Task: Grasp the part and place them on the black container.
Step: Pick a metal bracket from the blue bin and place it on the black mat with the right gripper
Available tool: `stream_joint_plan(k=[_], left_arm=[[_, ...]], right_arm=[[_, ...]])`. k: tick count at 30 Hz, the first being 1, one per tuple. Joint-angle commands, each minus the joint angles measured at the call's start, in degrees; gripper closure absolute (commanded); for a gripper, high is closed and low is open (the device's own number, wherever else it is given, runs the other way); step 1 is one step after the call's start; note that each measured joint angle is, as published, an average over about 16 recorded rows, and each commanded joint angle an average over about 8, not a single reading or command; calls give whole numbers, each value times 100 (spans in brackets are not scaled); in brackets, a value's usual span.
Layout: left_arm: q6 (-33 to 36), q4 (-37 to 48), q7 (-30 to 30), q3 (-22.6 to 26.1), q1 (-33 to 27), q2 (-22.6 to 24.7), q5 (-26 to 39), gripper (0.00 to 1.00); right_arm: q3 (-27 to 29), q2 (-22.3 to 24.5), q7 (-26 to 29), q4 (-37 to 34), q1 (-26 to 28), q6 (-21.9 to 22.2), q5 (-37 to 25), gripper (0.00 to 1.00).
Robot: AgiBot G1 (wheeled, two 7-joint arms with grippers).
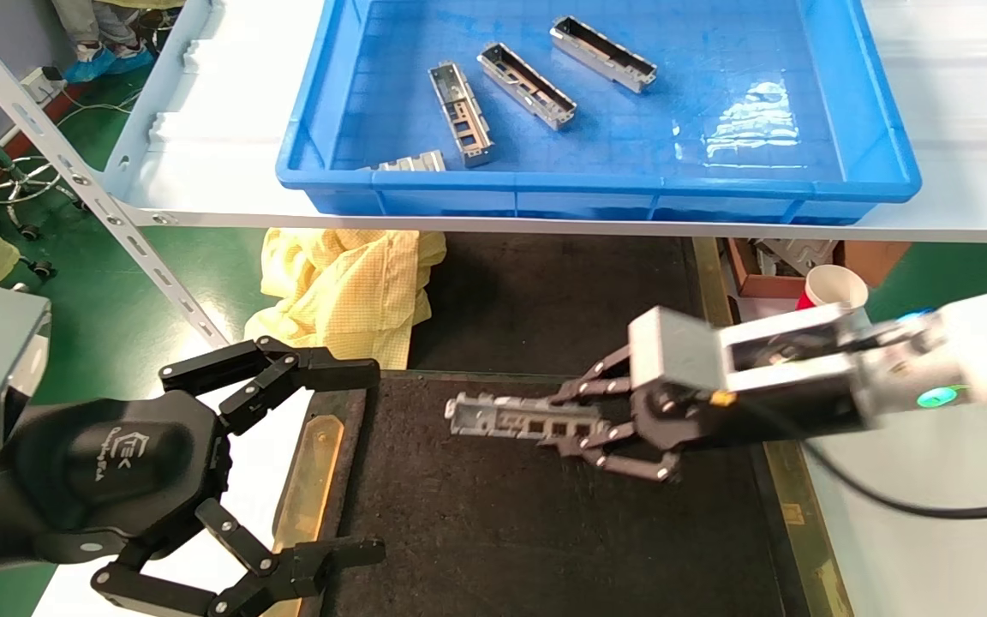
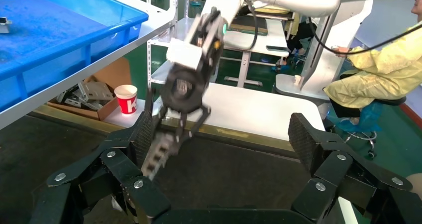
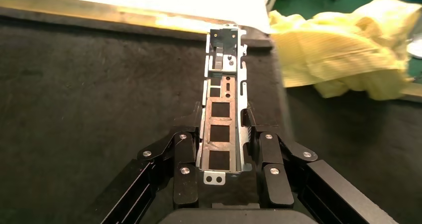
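My right gripper [image 1: 564, 422] is shut on one end of a silver channel part [image 1: 511, 418] with rectangular cutouts. It holds the part low over the black container [image 1: 545, 531], near the far edge; I cannot tell if the part touches it. In the right wrist view the part [image 3: 224, 109] sits between both fingers [image 3: 185, 154], pointing away over the black container [image 3: 89, 109]. My left gripper [image 1: 373, 463] is open and empty at the container's near left edge. In the left wrist view my left gripper [image 2: 222, 134] faces the right gripper [image 2: 171, 134] holding the part [image 2: 157, 154].
A blue bin [image 1: 596, 184] on the white shelf above holds several more silver parts [image 1: 526, 84]. A yellow cloth [image 1: 348, 283] lies beyond the container's far left. A red paper cup [image 1: 832, 287] and a cardboard box stand at the far right. A slanted shelf post [image 1: 116, 223] is left.
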Motion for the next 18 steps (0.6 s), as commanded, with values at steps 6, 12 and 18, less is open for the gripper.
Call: stream_joint_plan(k=[6,12,18], left_arm=[[0,0,0,0,0,0,0,0],[0,0,0,0,0,0,0,0],[0,0,0,1,0,0,0,0]], right_arm=[[-48,-588,-572,-612,-376,385,-30,100],[-84,-1123,-1038,-1259,-544,641,-70,100],[-111,-1637,-1457,-1988,-585,804,-101,100]])
